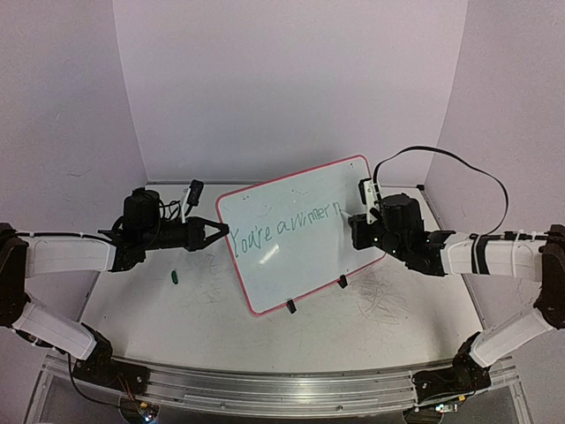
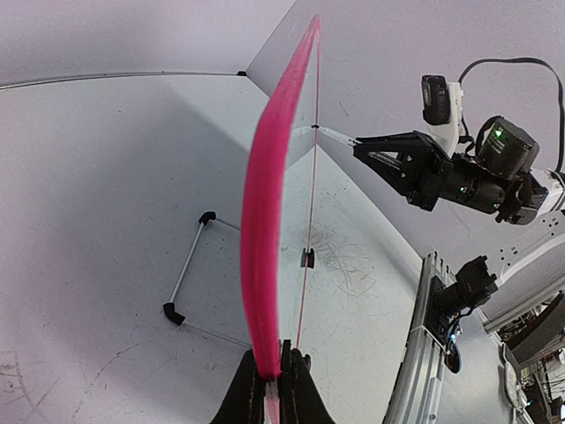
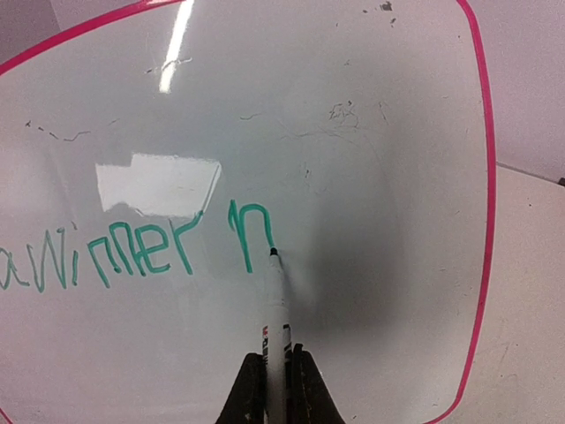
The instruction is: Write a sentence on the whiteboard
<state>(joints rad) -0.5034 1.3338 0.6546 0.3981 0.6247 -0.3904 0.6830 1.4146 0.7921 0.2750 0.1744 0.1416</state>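
The whiteboard stands tilted on the table, pink-red frame, two black clip feet at its lower edge. Green handwriting reads "You're a winner n" across its middle. My left gripper is shut on the board's left edge; in the left wrist view the frame runs edge-on up from my jaws. My right gripper is shut on a white marker. Its tip touches the board at the foot of the last green "n".
A small green marker cap lies on the table left of the board. Grey scribble marks cover the table right of the board. Side and back walls enclose the table. A metal rail runs along the near edge.
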